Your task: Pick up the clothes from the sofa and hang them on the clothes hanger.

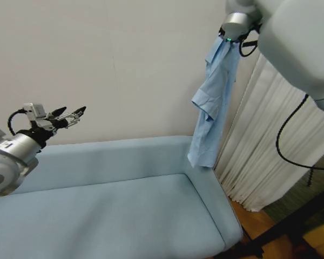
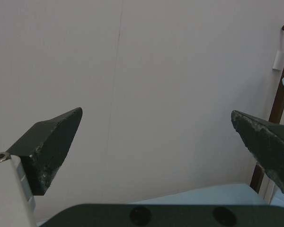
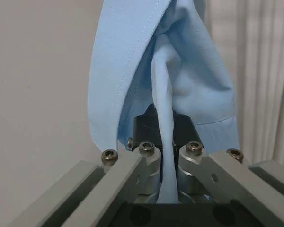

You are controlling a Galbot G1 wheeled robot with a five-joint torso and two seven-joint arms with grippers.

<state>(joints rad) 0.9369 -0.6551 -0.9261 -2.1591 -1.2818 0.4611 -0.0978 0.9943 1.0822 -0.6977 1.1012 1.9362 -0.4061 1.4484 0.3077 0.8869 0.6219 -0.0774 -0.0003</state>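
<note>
Head looking down at sofa [image 1: 108, 216], both wrists facing wall [image 2: 180, 71]

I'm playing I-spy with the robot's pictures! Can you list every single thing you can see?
shirt: one, light blue, hanging in the air over the right end of the sofa
sofa: one, light blue, against the wall, seat bare
wall: one, off-white, behind the sofa
curtain: one, white with folds, right of the sofa
floor: wooden, brown, by the sofa's right corner
left hand: one, black fingers, open, raised above the sofa's left end
right hand: one, silver, up high, shut on the shirt's top
</note>
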